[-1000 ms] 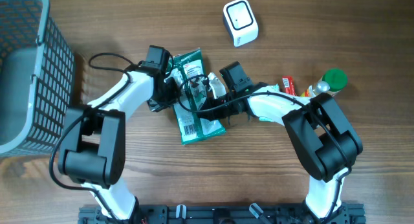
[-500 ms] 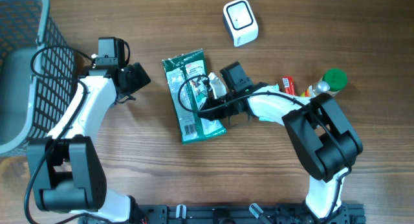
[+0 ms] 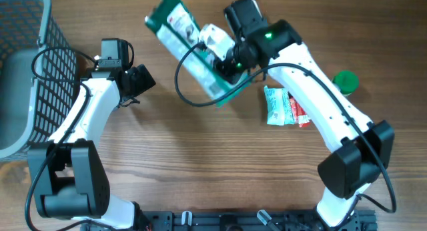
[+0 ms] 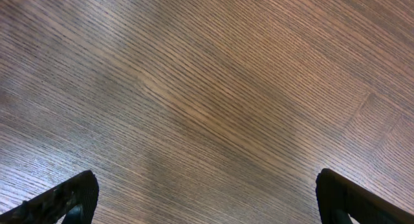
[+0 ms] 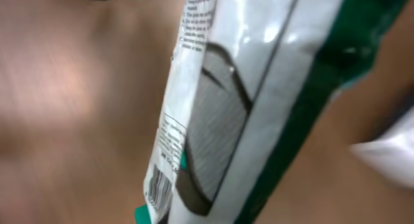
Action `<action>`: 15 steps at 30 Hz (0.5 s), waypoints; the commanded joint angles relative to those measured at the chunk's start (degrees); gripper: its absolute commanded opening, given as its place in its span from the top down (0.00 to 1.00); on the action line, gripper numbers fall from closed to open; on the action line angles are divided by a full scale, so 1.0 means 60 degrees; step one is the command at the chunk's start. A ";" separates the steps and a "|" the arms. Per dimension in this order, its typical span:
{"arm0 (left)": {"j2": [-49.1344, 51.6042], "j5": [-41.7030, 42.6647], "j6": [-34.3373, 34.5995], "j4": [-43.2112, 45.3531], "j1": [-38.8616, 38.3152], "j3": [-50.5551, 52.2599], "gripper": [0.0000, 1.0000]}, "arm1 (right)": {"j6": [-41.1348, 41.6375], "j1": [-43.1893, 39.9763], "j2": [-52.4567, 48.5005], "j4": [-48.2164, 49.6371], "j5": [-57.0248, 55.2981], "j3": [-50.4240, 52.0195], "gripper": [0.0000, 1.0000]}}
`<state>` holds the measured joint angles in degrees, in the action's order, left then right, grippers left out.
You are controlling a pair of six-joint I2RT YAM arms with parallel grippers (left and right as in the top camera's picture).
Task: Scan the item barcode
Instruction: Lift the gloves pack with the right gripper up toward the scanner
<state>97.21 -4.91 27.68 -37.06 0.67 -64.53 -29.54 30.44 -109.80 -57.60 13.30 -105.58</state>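
Note:
The item is a green and white packet (image 3: 179,29), lifted off the table and tilted at the back centre. My right gripper (image 3: 223,63) is shut on its lower end. In the right wrist view the packet (image 5: 259,88) runs down the middle of the frame, fairly sharp, and its barcode (image 5: 157,185) shows on the white flap at the lower left. My left gripper (image 3: 138,81) is off to the left, apart from the packet. In the left wrist view it (image 4: 207,199) is open, with only bare wood between its fingertips (image 4: 68,197).
A grey mesh basket (image 3: 30,71) stands at the left edge. A small white and green sachet (image 3: 276,105), a red item (image 3: 301,115) and a green-capped bottle (image 3: 345,81) lie right of centre under the right arm.
The left gripper let go of the packet, opened and drew back to the left. The right arm then lifted the packet off the table, toward the back.

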 commanded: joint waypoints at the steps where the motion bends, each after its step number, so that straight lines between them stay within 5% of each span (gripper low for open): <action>1: -0.0058 -0.0160 -0.0113 0.0004 0.0026 0.0022 0.00 | -0.2692 -0.0011 -0.0098 0.0696 -0.2521 -0.0069 0.96; 15: -0.0058 -0.0160 -0.0113 0.0004 0.0026 0.0022 0.00 | -0.6830 -0.0076 -0.1188 0.6102 -0.6160 0.0029 0.96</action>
<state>97.21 -4.91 27.68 -37.06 0.67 -64.53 -65.01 30.44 -112.22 -24.53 -17.04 -105.25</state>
